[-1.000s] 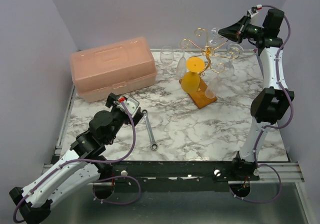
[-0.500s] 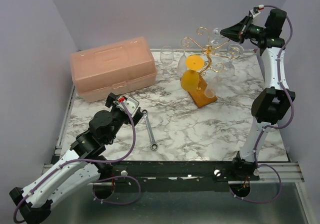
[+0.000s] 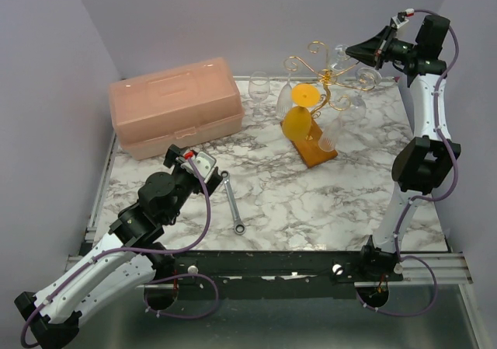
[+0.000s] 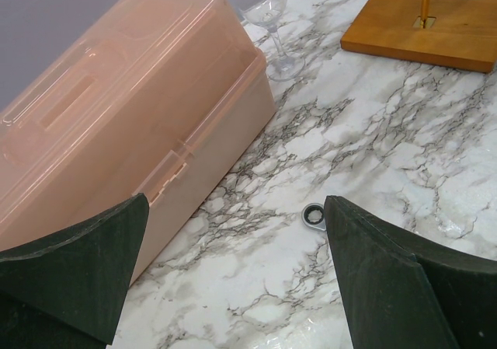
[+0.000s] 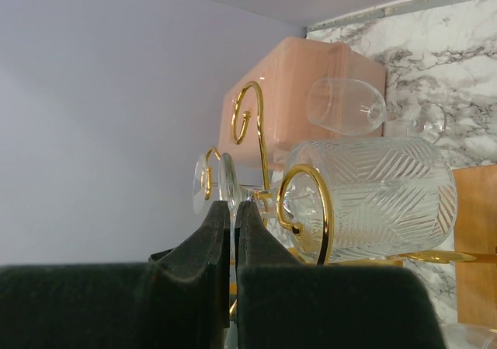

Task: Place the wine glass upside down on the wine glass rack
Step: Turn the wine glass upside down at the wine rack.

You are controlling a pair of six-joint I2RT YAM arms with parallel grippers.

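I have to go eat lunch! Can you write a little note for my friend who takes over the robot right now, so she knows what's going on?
Left gripper: open and empty, high over the table beside the pink box.
Right gripper: fingers shut, apparently pinching the stem of the clear patterned wine glass right by its foot. The exact contact is hard to see.
Wine glass rack: the glass is up at its curled gold arms, bowl hanging down.
Done: glass flipped and brought to the rack.
Left: check that it hangs properly, then open the fingers and back away.
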